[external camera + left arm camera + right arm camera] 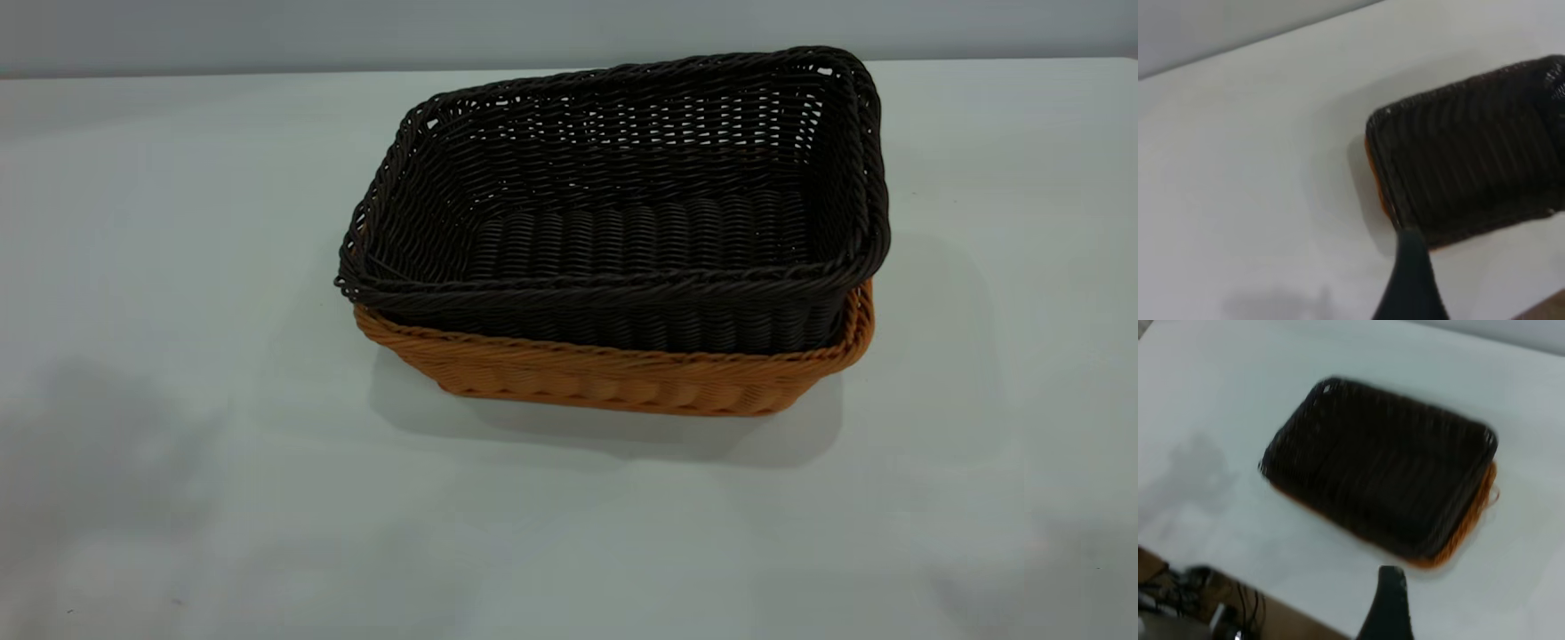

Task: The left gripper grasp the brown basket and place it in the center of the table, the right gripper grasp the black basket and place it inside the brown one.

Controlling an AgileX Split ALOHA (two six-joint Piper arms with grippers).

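On the wide pale grey-white table (178, 267) the rectangular orange-tan wicker basket (622, 378) sits mid-table with the very dark woven black basket (622, 231) nested inside, slightly askew, nothing blocking them, while I cannot tell my fingers' spread.

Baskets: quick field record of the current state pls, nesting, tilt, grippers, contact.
black basket: nested inside the brown basket, rim riding above the brown rim
seating: not flush; sits skewed, higher toward the far right corner
brown basket: on the table, about mid-table in the exterior view
contents: black basket empty
left gripper: only one dark finger in its wrist view, above the table beside the baskets, not touching
right gripper: one finger visible, also clear of the baskets
exterior view: no arm in frame
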